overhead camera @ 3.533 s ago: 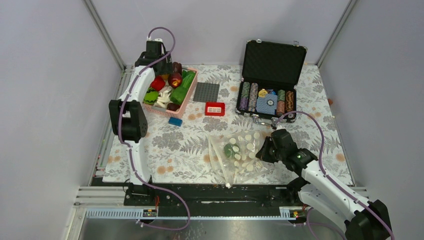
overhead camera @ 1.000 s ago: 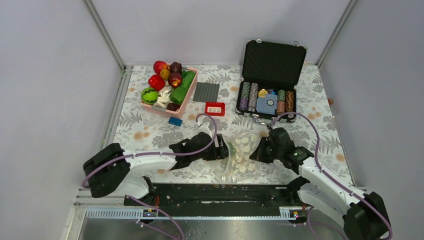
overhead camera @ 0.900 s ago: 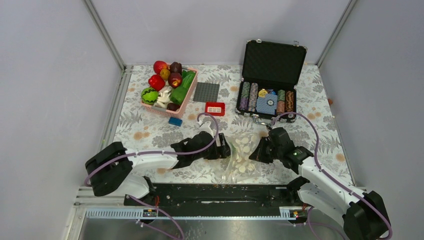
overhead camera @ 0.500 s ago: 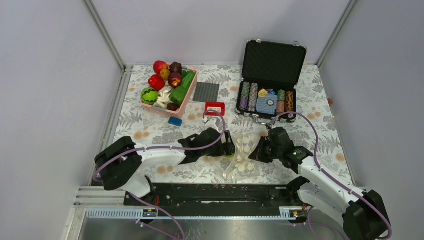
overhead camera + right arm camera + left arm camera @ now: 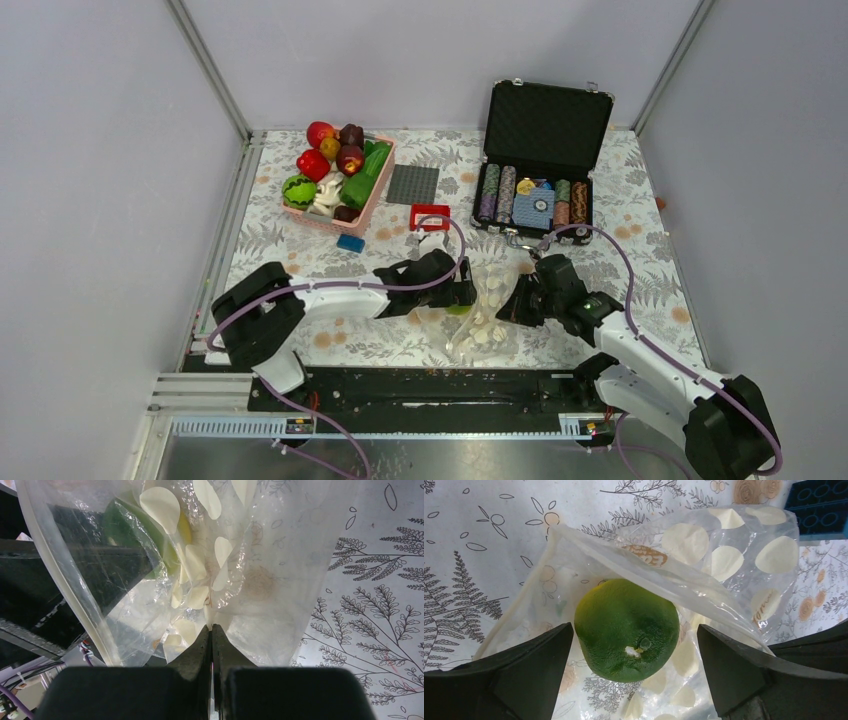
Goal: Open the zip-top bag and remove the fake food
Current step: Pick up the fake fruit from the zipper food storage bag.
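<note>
The zip-top bag, clear with cream dots, lies at the front middle of the table. My right gripper is shut on the bag's right edge and holds the film up. My left gripper is open inside the bag's mouth. Its fingers stand on either side of a round green fruit without touching it. The bag's top layer lies over the fruit's far side. In the right wrist view the fruit and a left finger show through the film.
A pink basket of fake food stands at the back left. An open poker-chip case stands at the back right. A grey plate, a red brick and a blue brick lie between them.
My left arm swung from the basket to the bag, then pushed its open gripper rightward into the bag's mouth around the green fruit. The right gripper kept its hold on the bag.
</note>
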Robot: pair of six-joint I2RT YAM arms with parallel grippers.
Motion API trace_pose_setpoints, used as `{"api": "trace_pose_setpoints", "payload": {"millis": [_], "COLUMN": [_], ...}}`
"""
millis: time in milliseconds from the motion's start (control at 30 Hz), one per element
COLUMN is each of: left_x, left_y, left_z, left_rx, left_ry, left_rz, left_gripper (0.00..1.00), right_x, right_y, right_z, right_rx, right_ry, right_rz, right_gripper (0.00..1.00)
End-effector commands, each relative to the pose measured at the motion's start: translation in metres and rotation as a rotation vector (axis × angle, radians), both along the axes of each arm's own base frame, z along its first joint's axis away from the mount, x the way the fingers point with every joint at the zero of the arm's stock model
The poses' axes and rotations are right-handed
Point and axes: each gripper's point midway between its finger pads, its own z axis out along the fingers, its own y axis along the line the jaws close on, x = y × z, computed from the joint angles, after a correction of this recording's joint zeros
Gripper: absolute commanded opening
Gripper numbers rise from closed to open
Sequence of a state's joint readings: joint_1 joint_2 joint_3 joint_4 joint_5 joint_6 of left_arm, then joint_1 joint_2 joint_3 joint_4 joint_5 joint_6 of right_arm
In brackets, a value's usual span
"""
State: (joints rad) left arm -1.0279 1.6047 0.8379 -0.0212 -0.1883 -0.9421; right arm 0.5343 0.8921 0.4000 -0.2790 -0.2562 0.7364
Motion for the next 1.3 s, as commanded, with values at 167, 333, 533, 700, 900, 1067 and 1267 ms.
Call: {"api": "trace_pose_setpoints", "payload": {"millis": [167,333,533,700,900,1067,1267], "left_x": [0.004,0.003,-0.001,-0.005,-0.015,-0.023,-0.001], "left_y": [-0.011,-0.008,-0.007,0.004,0.031,0.059,0.114], "left_z": [-0.004,-0.012,-0.007,0.012,0.040,0.070,0.109], "left_rx": [0.039,0.075,0.092,0.101,0.126,0.085,0.071], "left_ry": [-0.005,0.007,0.001,-0.019,-0.037,-0.078,-0.126], "left_rz": [-0.018,-0.012,-0.020,-0.026,-0.028,0.000,0.103], "left_gripper": [0.97,0.84,0.60,0.53,0.51,0.50,0.50], "right_x": [-0.002,-0.002,-0.001,0.005,0.015,0.022,0.023], "right_y": [0.006,0.006,0.004,-0.002,-0.024,-0.043,-0.049], "right_z": [0.002,0.003,0.005,0.007,0.010,0.017,0.022], "right_rx": [0.021,0.022,0.014,-0.009,-0.081,-0.106,-0.111], "right_ry": [-0.013,-0.015,-0.022,-0.057,-0.110,-0.177,-0.209], "right_rz": [0.040,0.040,0.035,-0.005,-0.123,-0.238,-0.259], "right_gripper": [0.00,0.00,0.00,0.00,0.00,0.00,0.00]}}
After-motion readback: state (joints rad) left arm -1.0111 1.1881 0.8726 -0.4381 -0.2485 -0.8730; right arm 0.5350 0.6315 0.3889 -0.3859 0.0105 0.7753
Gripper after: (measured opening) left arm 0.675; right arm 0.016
